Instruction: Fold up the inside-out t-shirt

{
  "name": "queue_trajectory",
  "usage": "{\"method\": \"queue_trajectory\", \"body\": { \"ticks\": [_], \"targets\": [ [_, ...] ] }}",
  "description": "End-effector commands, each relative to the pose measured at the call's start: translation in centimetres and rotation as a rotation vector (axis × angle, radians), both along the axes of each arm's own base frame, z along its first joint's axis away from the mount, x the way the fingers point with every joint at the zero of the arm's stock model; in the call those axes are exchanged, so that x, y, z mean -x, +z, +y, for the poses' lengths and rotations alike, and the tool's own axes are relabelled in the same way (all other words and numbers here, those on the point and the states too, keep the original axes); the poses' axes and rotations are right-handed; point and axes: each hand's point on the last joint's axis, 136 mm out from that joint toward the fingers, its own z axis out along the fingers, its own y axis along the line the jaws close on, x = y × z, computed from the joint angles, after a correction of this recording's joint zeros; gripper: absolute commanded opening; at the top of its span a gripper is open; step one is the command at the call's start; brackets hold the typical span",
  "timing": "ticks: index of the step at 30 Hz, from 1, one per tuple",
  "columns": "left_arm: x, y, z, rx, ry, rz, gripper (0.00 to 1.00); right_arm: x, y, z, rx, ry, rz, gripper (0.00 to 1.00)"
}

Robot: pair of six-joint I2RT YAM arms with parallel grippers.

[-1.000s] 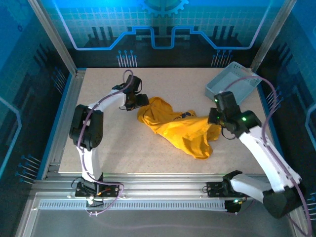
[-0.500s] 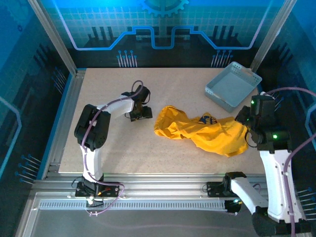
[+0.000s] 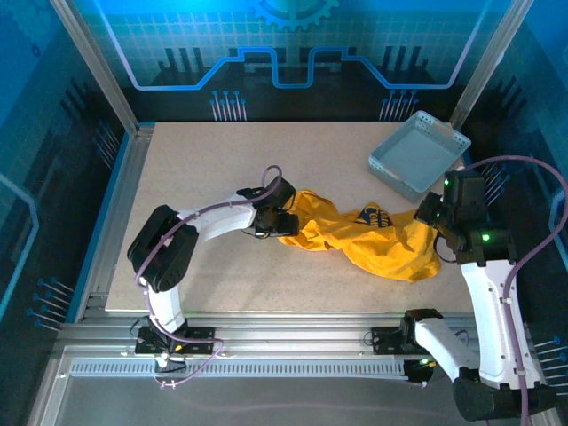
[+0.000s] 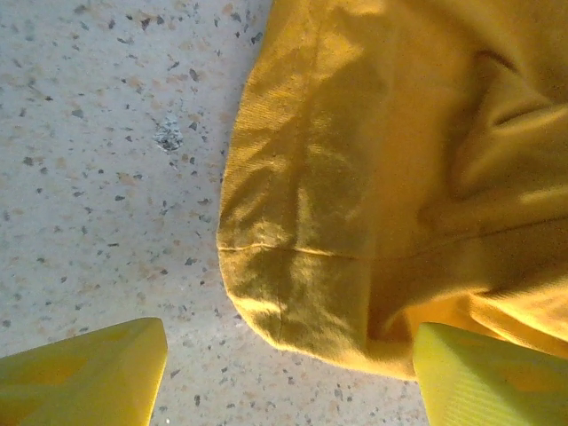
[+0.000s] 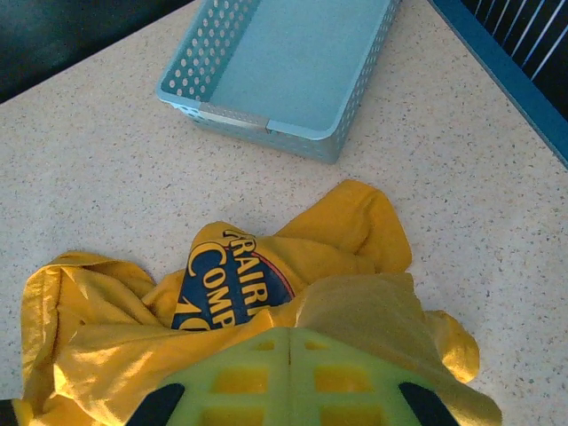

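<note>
The mustard-yellow inside-out t-shirt (image 3: 368, 244) lies crumpled and stretched across the right middle of the table, its dark navy print (image 3: 373, 216) showing on top. My left gripper (image 3: 282, 222) is at the shirt's left end. In the left wrist view it (image 4: 288, 355) is open, a rounded hemmed fold of the shirt (image 4: 355, 204) lying between its yellow fingers (image 4: 89, 377), low over the table. My right gripper (image 3: 432, 232) is at the shirt's right end. In the right wrist view it (image 5: 291, 342) is shut on the cloth (image 5: 373, 302), with the print (image 5: 231, 284) just beyond.
A pale blue-grey perforated basket (image 3: 417, 155) stands at the back right corner, close behind the right gripper, and it is empty in the right wrist view (image 5: 284, 71). Bare speckled tabletop (image 3: 204, 169) stretches left and behind the shirt. The blue table edge (image 5: 506, 80) runs on the right.
The right gripper has dragged the shirt to the right and stretched it out. The left gripper has followed rightward across the table and now straddles the shirt's left end.
</note>
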Motion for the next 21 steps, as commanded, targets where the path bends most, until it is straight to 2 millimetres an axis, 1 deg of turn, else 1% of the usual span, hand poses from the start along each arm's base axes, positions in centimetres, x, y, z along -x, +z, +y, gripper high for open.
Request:
{"method": "queue_trajectory", "body": {
  "ticks": [1, 2, 4, 7, 8, 9, 11, 13, 15, 18, 20, 21],
  "targets": [
    [-0.7, -1.7, -0.3, -0.035, 0.013, 0.02, 0.68, 0.0, 0.3, 0.0, -0.003, 0.012, -0.02, 0.0],
    [-0.9, -2.0, -0.2, -0.043, 0.016, 0.018, 0.64, 0.0, 0.4, 0.0, 0.0, 0.014, -0.022, 0.0],
    [-1.4, -2.3, 0.0, -0.064, 0.014, 0.003, 0.54, -0.1, 0.6, 0.1, 0.006, 0.027, -0.027, 0.0],
    [-2.0, -2.2, 0.4, -0.07, 0.026, -0.019, 0.28, -0.3, 1.7, 0.1, 0.024, 0.044, -0.054, 0.0],
    [-2.4, -1.8, 0.8, -0.057, 0.04, -0.033, 0.17, -0.5, 2.3, 0.1, 0.036, 0.052, -0.068, 0.0],
    [-2.8, -1.2, 1.2, -0.042, 0.053, -0.051, 0.09, -0.6, 3.2, 0.0, 0.048, 0.057, -0.086, 0.0],
    [-4.1, 0.7, 2.5, -0.02, 0.086, -0.1, 0.0, -1.0, 5.1, -0.3, 0.08, 0.056, -0.124, 0.0],
    [-5.6, 3.6, 4.2, 0.008, 0.126, -0.167, 0.0, -1.4, 7.5, -0.7, 0.11, 0.053, -0.174, 0.0],
    [-7.0, 7.8, 5.9, 0.039, 0.16, -0.264, 0.0, -2.0, 10.0, -0.8, 0.126, 0.055, -0.224, 0.0],
    [-8.0, 15.2, 9.0, 0.071, 0.217, -0.417, 0.0, -2.8, 14.5, -0.6, 0.127, 0.069, -0.323, 0.0],
    [-8.0, 21.2, 11.4, 0.094, 0.256, -0.554, 0.0, -3.4, 18.2, -0.1, 0.129, 0.099, -0.408, 0.0],
    [-7.8, 23.7, 12.3, 0.111, 0.263, -0.609, 0.0, -3.6, 19.7, 0.1, 0.13, 0.11, -0.442, 0.0]
  ]
}}
